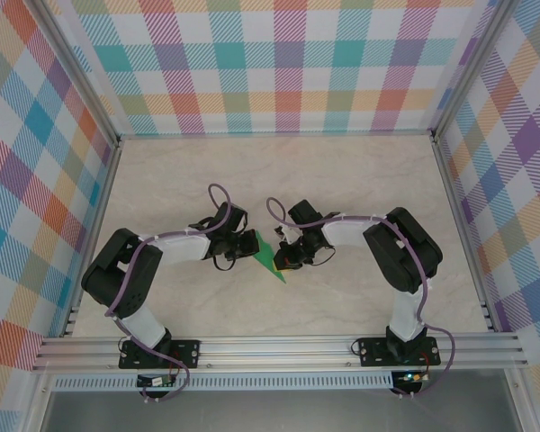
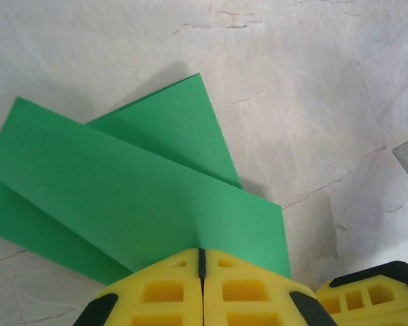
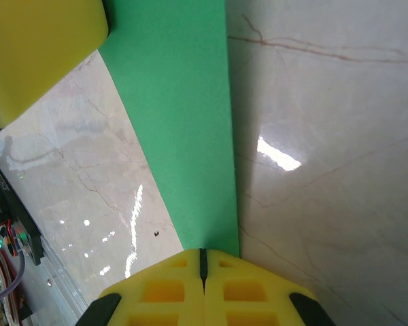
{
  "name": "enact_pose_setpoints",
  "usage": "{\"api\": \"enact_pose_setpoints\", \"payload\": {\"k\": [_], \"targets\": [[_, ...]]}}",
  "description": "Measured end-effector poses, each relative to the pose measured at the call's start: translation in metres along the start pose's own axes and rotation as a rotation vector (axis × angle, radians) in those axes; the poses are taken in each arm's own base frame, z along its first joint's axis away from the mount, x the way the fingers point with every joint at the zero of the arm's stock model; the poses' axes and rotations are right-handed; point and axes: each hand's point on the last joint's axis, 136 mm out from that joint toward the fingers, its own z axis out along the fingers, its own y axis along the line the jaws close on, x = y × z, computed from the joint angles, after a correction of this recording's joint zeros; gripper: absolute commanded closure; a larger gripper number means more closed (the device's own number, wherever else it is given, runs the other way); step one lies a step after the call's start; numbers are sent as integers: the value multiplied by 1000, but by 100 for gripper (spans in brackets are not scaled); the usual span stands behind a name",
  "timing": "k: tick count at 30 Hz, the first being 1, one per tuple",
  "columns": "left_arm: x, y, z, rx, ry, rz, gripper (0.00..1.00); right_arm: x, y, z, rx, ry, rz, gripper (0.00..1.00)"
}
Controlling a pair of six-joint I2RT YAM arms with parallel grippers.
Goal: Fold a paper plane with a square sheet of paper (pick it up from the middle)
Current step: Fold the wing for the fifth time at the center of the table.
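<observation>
Green and slim, the folded paper plane (image 1: 271,260) is near the middle of the pale stone-look table (image 1: 360,180), with the left gripper (image 2: 201,266) and right gripper (image 3: 204,263) each pinching an edge tight, likely to hold it steady for a fold.

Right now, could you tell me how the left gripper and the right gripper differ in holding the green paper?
The left gripper meets the paper plane from the left, the right gripper from the right. Ahead of the left gripper it fans into several folded layers; ahead of the right gripper it runs as one narrow strip. Both are shut on that same paper.
</observation>
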Motion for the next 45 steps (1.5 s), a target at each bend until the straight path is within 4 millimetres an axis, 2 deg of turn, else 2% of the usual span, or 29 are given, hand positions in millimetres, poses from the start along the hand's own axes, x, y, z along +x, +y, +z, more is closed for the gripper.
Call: {"api": "enact_pose_setpoints", "payload": {"k": [20, 26, 32, 35, 41, 45], "targets": [[7, 11, 0, -18, -12, -37, 95, -1, 1, 1, -7, 12, 8, 99], [6, 10, -1, -6, -25, -37, 94, -8, 3, -5, 23, -18, 31, 85], [5, 6, -8, 14, -37, -32, 93, -43, 14, -28, 77, -164, -7, 68], [3, 1, -13, 33, -47, -28, 92, -53, 12, -31, 84, -202, -5, 63], [2, -3, -19, 58, -68, -27, 92, -59, 14, -24, 40, -181, -11, 66], [5, -1, -21, 60, -70, -39, 91, -59, 20, -18, -3, -148, -33, 75]]}}
